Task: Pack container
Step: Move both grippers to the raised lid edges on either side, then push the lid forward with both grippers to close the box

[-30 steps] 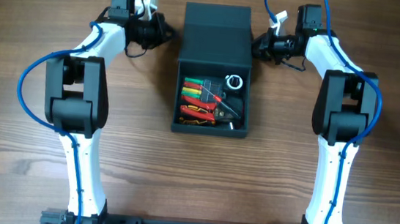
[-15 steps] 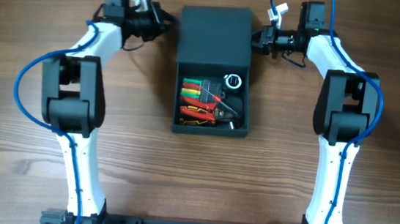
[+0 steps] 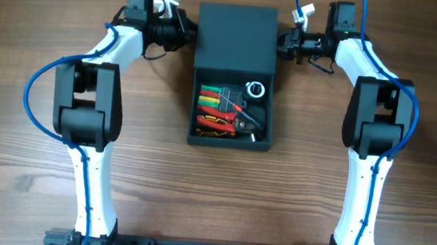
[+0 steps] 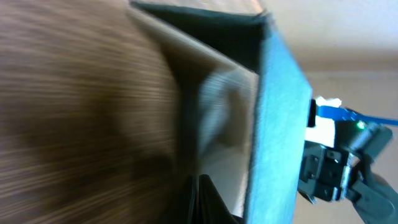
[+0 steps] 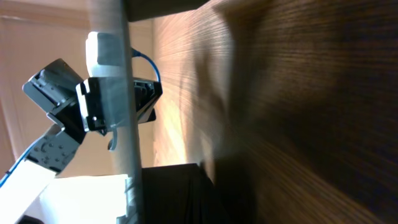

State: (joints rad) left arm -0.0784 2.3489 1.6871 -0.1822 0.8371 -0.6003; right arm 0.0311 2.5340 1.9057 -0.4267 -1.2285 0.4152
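Observation:
The dark teal-grey container (image 3: 193,108) stands open at the table's middle, its hinged lid (image 3: 236,40) raised at the far side. Red, green and orange-handled hand tools (image 3: 220,110) and a silver ring lie inside. My left gripper (image 3: 187,33) is at the lid's left edge, fingers together. My right gripper (image 3: 283,44) is at the lid's right edge, also shut. In the left wrist view the lid's teal edge (image 4: 280,112) runs just past my dark fingers (image 4: 205,205). In the right wrist view the lid (image 5: 115,93) stands left of my fingers (image 5: 186,193).
The wooden table (image 3: 30,161) surrounds the container. Both arms reach in from the near edge and bend inward at the far side. The opposite arm's gripper shows beyond the lid in each wrist view.
My left gripper has moved right, up against the lid's left edge. The right gripper has shifted slightly away and stays at the lid's right edge. The lid stands a little more upright.

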